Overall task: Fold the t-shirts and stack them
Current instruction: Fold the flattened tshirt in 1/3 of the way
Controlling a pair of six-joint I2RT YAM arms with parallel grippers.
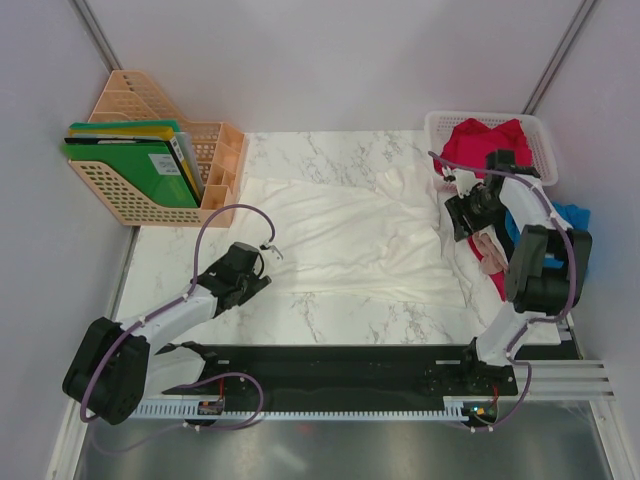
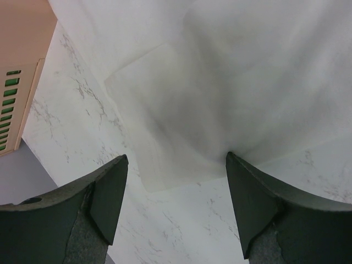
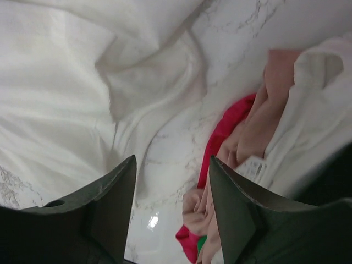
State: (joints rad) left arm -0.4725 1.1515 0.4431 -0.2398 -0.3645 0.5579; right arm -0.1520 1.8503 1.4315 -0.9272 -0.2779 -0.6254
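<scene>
A large white t-shirt [image 1: 350, 235] lies spread and wrinkled across the middle of the marble table [image 1: 330, 320], its sleeves reaching toward the far side. My left gripper [image 2: 176, 165] hangs low over the shirt's near left part, above a flat sleeve. Its jaws stand wide apart with nothing between them.

My right gripper [image 3: 171, 165] is poised above the white shirt's bunched right edge, where bare marble shows between it and a heap of other clothes. Its jaws are parted and it holds nothing. Just right of it, a pale beige t-shirt [image 3: 264, 121] lies crumpled with a strip of red cloth [image 3: 228, 124] showing beneath it. A bright blue t-shirt [image 1: 572, 215] lies at the table's right edge behind my right arm.

At the far right corner, a red t-shirt [image 1: 490, 140] spills out of a white mesh basket [image 1: 540, 135]. At the far left stands a peach file rack [image 1: 215, 165] holding green folders [image 1: 130, 170], right next to the white shirt.
</scene>
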